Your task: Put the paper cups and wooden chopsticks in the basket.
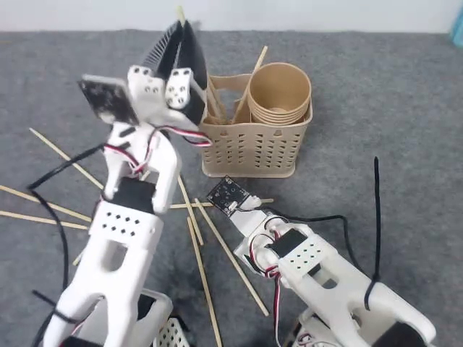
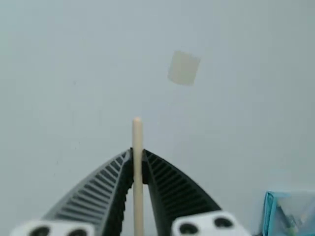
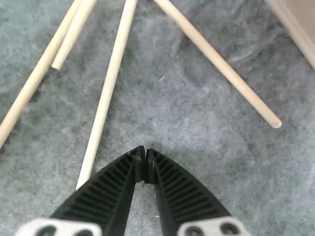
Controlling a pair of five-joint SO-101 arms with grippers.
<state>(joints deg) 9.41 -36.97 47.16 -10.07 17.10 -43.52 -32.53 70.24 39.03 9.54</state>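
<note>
Left fingers: the left gripper [image 2: 138, 153] is clenched on a thin pale wooden chopstick [image 2: 137, 137]. The stick's blunt end pokes out past the tips, and the arm stands raised.
Where that puts it: from overhead it sits near the basket's edge, on the side away from the cups. I cannot tell whether it is truly over the opening.
Right fingers: the right gripper [image 3: 146, 160] is clenched on nothing, its tips low over the desk and touching no stick.
Basket: a beige perforated plastic basket [image 1: 253, 152] stands upright on the grey felt-covered desk [image 1: 376, 87].
Cups: a stack of tan paper cups [image 1: 281, 90] is nested inside it, with a few sticks leaning alongside.
Left to do: several loose chopsticks [image 1: 230, 253] lie scattered flat between the arms and out past the left arm.
Handling: I'd judge these sticks light, stiff and smooth, apt to roll on the felt and to swing in the grip if pinched near one end. A pinch across the middle looks safest, and levering one against the basket rim could snap it.
Writing: I can read none on the cups or the basket. A turquoise box [image 2: 288, 211] at the room's edge carries print too small to make out.
</note>
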